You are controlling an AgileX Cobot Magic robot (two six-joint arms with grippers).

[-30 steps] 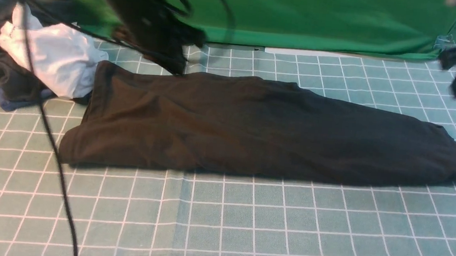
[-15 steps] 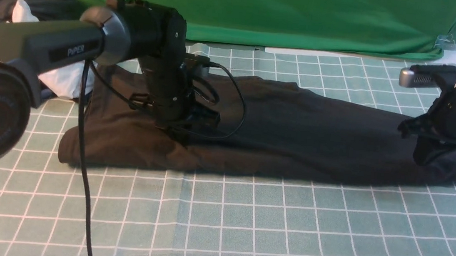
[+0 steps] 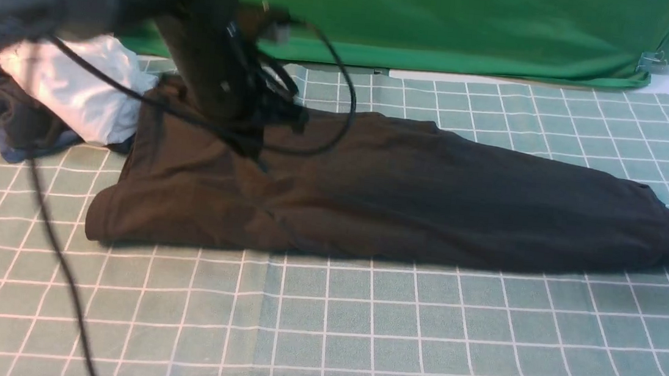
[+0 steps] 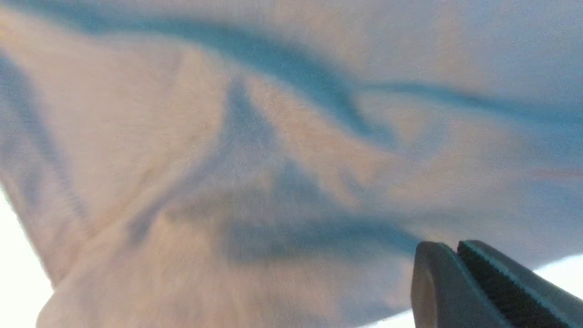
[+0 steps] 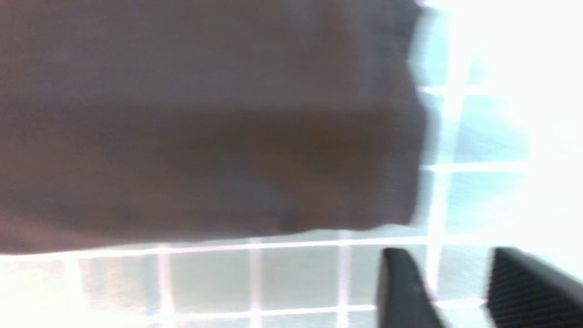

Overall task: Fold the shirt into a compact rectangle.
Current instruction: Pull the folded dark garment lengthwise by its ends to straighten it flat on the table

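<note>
Shirt (image 3: 383,193) lies on the checked mat (image 3: 320,334) as one long dark band, doubled lengthwise. One short end touches the white garment (image 3: 83,90), and the rest runs away from that garment toward my right.

My left gripper (image 4: 455,248) hangs over the end nearest the white garment. Its fingers are pressed together with nothing between them, and creased cloth fills its camera's view. My right gripper (image 5: 451,253) is at the end farthest from the white garment, just off the shirt's edge above bare mat. Its fingers are spread, mat shows in the gap, and it holds nothing.

I judge the cotton soft, limp and light. It will sag from any pinch, and the stacked layers will slide over each other unless I catch them all. The end farthest from the white garment looks rounded and bunched. I would take it at its two corners, low against the mat, biting through every layer, then carry it toward the garment-side end. A grip on the top layer alone would likely peel the fold open.
</note>
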